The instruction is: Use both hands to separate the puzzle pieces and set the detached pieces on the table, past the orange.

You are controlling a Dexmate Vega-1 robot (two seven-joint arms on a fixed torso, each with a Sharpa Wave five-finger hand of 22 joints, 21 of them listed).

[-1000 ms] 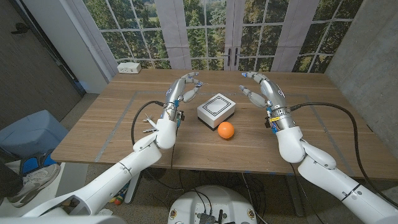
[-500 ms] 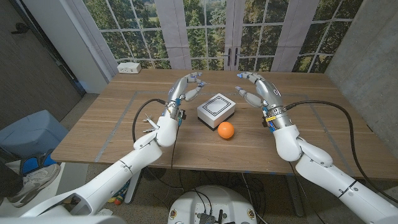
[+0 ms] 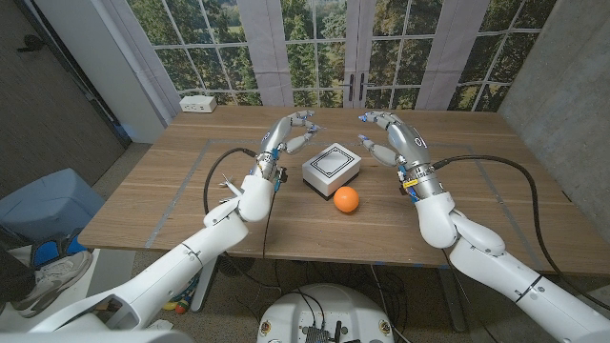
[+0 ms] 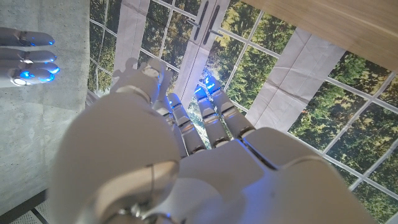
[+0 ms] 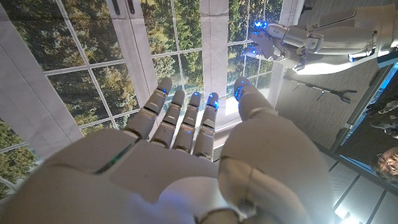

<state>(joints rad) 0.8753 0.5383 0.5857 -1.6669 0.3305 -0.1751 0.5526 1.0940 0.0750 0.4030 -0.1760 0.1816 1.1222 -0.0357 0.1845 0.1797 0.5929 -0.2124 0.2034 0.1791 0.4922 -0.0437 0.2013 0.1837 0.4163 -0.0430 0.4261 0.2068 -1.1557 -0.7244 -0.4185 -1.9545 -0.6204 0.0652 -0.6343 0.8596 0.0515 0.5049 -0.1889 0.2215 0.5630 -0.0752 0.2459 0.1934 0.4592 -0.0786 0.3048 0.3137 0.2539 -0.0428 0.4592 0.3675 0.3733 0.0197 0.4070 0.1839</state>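
My left hand (image 3: 289,134) and right hand (image 3: 391,139) hold nothing, fingers partly curled, beside the white square puzzle block (image 3: 332,165) (looks hard, light); I'd take its sides.

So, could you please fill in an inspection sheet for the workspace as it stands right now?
Surface: wooden table, tape lines on it.
Job's things: white puzzle block in one piece; orange just in front of it.
Clutter: white box at the far left corner.
Hands: left hand and right hand partly open, flanking the block, not touching.
Cables: black cable along left arm, black cable along right.
Surroundings: windows onto trees.
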